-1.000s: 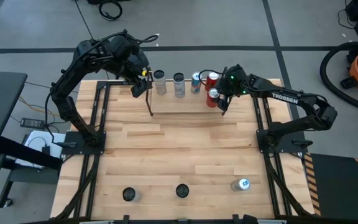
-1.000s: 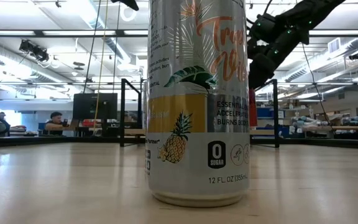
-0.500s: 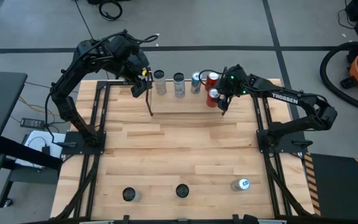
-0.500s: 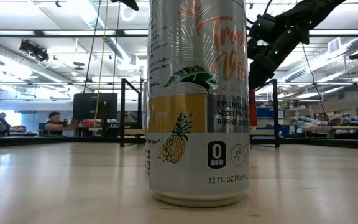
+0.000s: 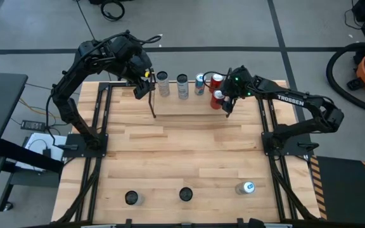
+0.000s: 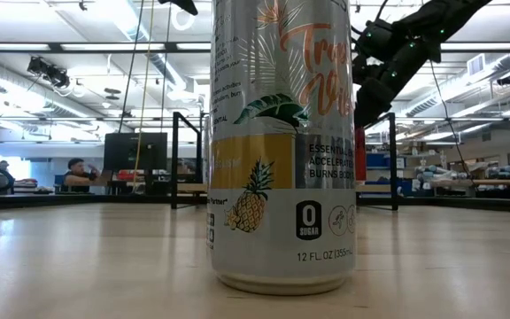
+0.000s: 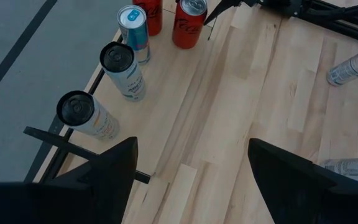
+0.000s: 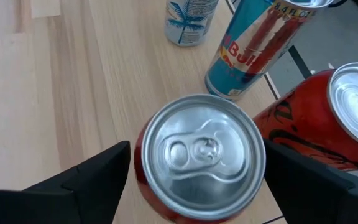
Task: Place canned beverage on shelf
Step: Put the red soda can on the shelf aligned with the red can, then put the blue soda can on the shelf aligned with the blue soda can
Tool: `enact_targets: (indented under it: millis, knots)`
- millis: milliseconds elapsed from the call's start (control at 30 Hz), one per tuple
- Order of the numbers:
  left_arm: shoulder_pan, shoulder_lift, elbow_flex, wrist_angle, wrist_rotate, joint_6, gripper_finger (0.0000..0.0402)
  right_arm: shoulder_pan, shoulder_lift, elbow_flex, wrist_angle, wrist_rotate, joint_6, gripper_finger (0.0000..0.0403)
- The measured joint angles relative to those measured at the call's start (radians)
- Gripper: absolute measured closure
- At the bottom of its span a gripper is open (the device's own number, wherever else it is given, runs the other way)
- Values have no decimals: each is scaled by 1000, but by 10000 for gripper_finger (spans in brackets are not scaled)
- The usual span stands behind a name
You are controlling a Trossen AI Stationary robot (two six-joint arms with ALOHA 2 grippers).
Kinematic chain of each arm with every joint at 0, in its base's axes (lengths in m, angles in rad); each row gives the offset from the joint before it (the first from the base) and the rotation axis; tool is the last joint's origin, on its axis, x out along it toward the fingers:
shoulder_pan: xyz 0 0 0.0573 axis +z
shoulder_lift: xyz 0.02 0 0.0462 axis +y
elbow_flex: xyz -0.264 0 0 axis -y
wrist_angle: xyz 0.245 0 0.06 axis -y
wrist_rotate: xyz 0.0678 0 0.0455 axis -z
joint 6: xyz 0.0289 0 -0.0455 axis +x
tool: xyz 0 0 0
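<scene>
The right tool (image 8: pixel 197 180) stands wide open astride a red cola can (image 8: pixel 199 155), its fingers (image 8: pixel 82 186) clear of it; the can stands upright on the shelf (image 5: pixel 182 104) beside another red can (image 8: pixel 328 124). The left tool (image 7: pixel 191 180) hovers open and empty over the shelf's other end.

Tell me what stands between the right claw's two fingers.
A red can stands upright between the right claw fingers on the shelf board, seen in the right wrist view.
</scene>
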Motion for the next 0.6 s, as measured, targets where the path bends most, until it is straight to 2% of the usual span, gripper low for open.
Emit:
enact_targets:
  millis: [300, 600]
  knots:
    - [0, 0, 0, 0, 0, 0, 95, 0, 1, 24, -25, 41, 1, 27]
    - [0, 0, 0, 0, 0, 0, 95, 0, 1, 184, -100, 44, 42, 27]
